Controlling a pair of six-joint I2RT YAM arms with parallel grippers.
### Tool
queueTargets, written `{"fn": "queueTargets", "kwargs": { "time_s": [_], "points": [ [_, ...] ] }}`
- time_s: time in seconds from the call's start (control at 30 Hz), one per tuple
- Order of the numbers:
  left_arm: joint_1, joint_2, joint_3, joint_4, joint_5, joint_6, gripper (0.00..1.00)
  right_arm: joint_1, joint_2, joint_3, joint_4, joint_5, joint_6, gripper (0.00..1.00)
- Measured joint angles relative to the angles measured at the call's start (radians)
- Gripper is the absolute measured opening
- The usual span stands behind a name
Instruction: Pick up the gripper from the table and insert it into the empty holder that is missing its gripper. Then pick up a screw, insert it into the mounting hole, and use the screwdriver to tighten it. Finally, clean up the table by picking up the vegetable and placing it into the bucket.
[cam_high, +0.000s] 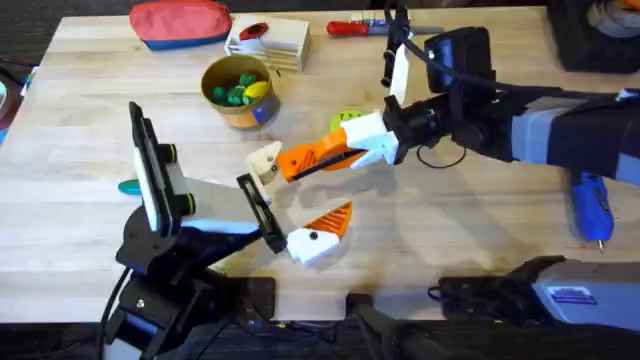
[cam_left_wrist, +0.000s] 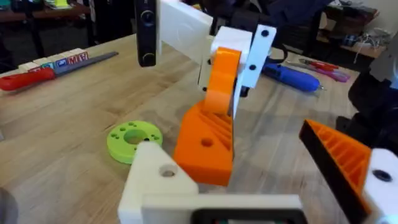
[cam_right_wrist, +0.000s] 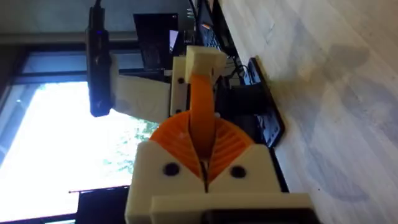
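The gripper (cam_high: 305, 158), a loose orange wedge, is pinched in my right gripper (cam_high: 345, 152), which is shut on it. Its far end rests against the holder (cam_high: 265, 160), the plain white finger mount of my left gripper (cam_high: 295, 200). That left gripper is open; its other finger carries an orange tip (cam_high: 335, 220). In the left wrist view the gripper (cam_left_wrist: 205, 146) sits right beside the holder (cam_left_wrist: 155, 177). In the right wrist view the wedge (cam_right_wrist: 202, 118) is clamped between my orange pads. The blue screwdriver (cam_high: 590, 205) lies at the right. The teal vegetable (cam_high: 130, 186) peeks out left of my left arm. The bucket (cam_high: 240, 92) stands at the back.
A lime-green disc (cam_high: 350, 118) lies just behind the right gripper. A red pouch (cam_high: 180, 22), a white box (cam_high: 268, 40) and a red-handled file (cam_high: 350, 28) line the far edge. Bare wood shows at the front right.
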Motion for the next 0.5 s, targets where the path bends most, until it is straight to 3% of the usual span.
{"fn": "queueTargets", "kwargs": {
  "time_s": [0.5],
  "points": [
    [0.001, 0.000, 0.000, -0.002, 0.006, -0.014, 0.986, 0.034, 0.134, 0.000, 0.267, -0.016, 0.160, 0.004]
  ]
}}
